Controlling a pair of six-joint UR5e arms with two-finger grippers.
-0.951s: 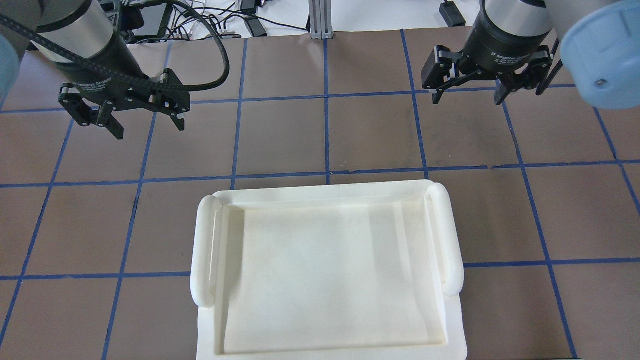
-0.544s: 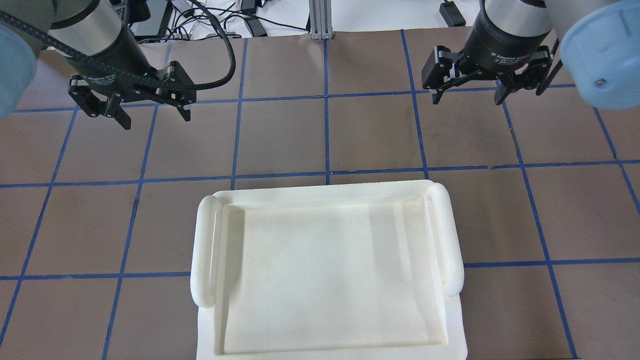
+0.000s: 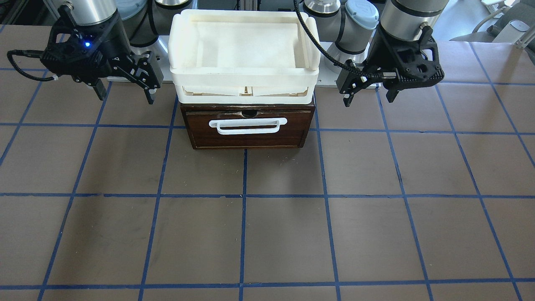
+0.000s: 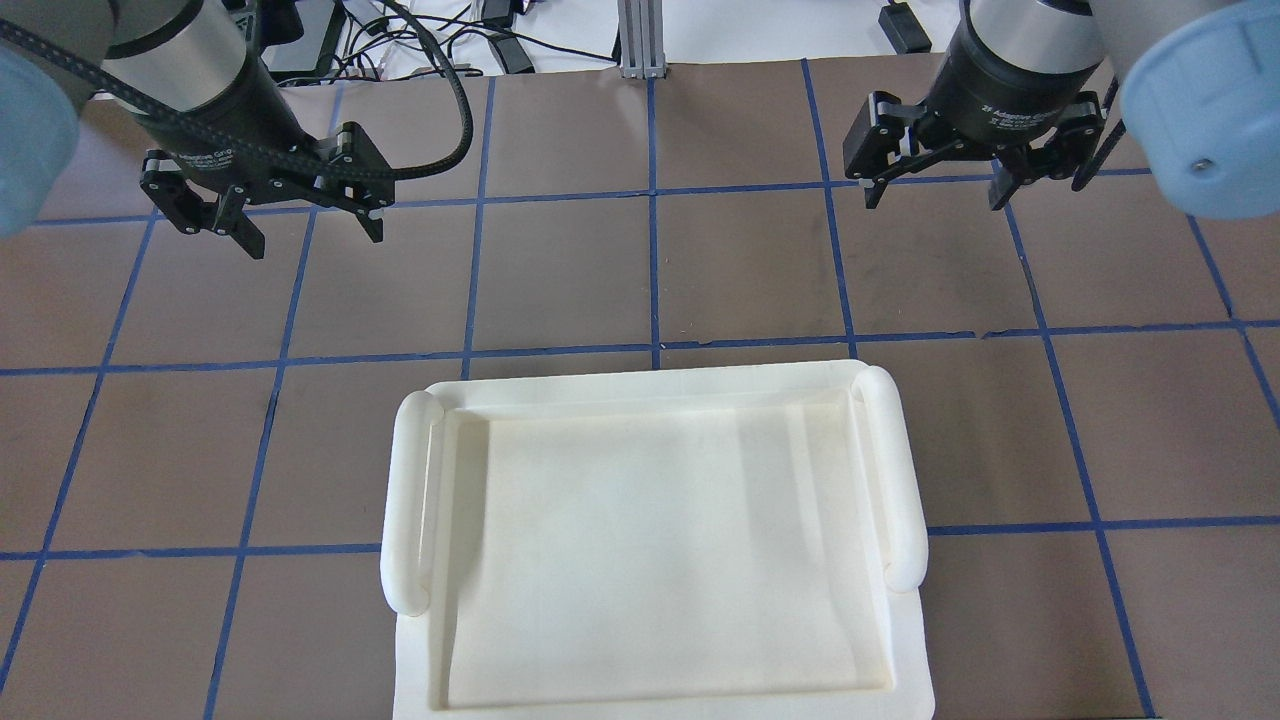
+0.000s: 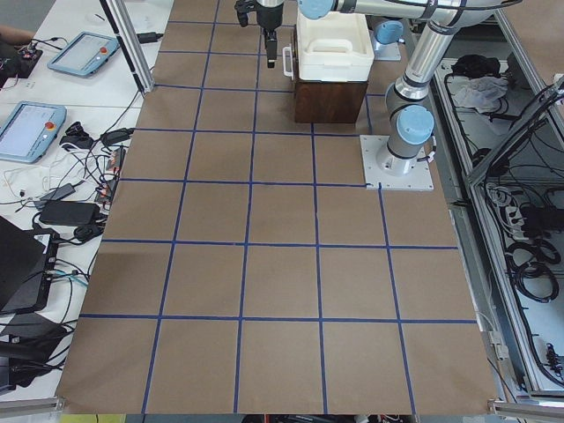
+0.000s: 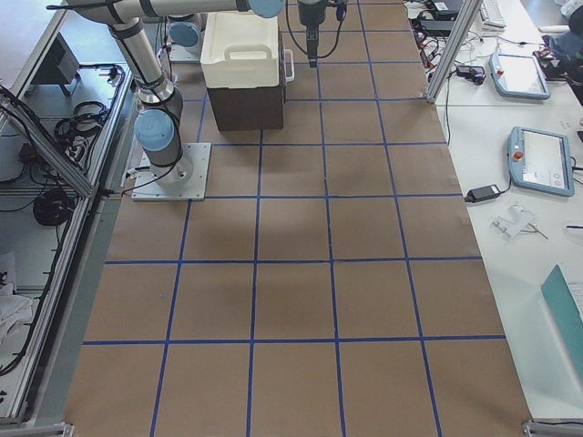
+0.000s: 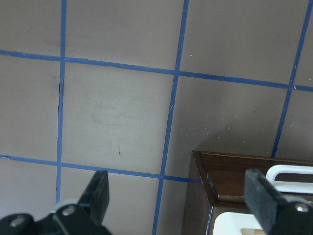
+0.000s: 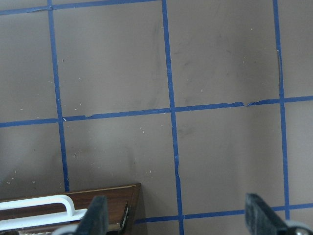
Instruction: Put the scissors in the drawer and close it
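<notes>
The drawer (image 3: 200,136) has a dark brown front and a white bar handle (image 3: 248,125). It sits pushed in, flush with its brown box. The scissors show in no view. My left gripper (image 4: 312,238) is open and empty, hovering above the table to the drawer's side; it is on the right in the front view (image 3: 368,99). Its wrist view shows the drawer's corner (image 7: 230,181) below the fingers. My right gripper (image 4: 935,200) is open and empty on the other side (image 3: 125,98). Its wrist view shows the handle's end (image 8: 34,203).
A cream-white plastic tray (image 4: 640,385) sits on top of the brown box and hides the drawer from above. The brown table has a blue tape grid. The side tables hold tablets (image 6: 524,73) and cables.
My left gripper has moved a little toward the far edge. It has stayed open. The right gripper has not moved.
</notes>
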